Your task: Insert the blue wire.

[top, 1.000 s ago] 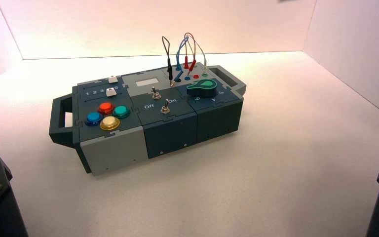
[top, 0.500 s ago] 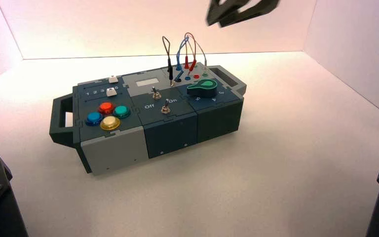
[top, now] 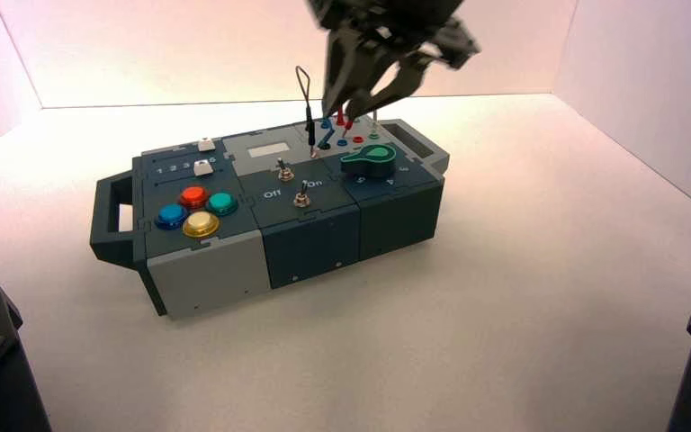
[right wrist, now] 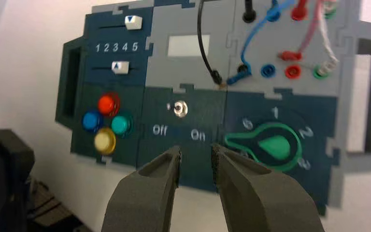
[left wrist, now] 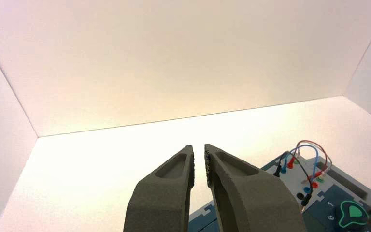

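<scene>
Pale walls stood behind and beside a bright tabletop (top: 522, 297), and the box (top: 310, 243) sat on it at a slant. Your right gripper (right wrist: 194, 149) hung over the box, jaws open, gripping nothing; in the high view its tips covered part of the wire loops. Your left gripper (left wrist: 199, 147) was outside the high view; its own camera showed a narrow gap between the jaws, nothing gripped.

The blue wire (right wrist: 250, 39) had one plug in the far blue socket (right wrist: 273, 15). Its other plug lay loose by the near black socket (right wrist: 242, 68), pin pointing toward the tip of the black lead (right wrist: 200, 41). The near blue socket (right wrist: 268, 71) was just beside that loose plug. The red lead (right wrist: 310, 34) also had a loose plug, near the red socket (right wrist: 292, 72); the white lead (right wrist: 326, 41) ran between green sockets.

Next to these you had the green-marked knob (right wrist: 275, 146), with "1" and "2" readable, then a toggle switch (right wrist: 180, 108) leaning toward "Off", with "On" printed opposite. Farther left, "1 2 3 4 5" sat between two white sliders, the far one (right wrist: 133, 22) at 5, the near one (right wrist: 120, 67) by 4. Red (right wrist: 107, 104), blue (right wrist: 92, 121), green (right wrist: 121, 124) and yellow (right wrist: 104, 140) buttons were clustered below.
</scene>
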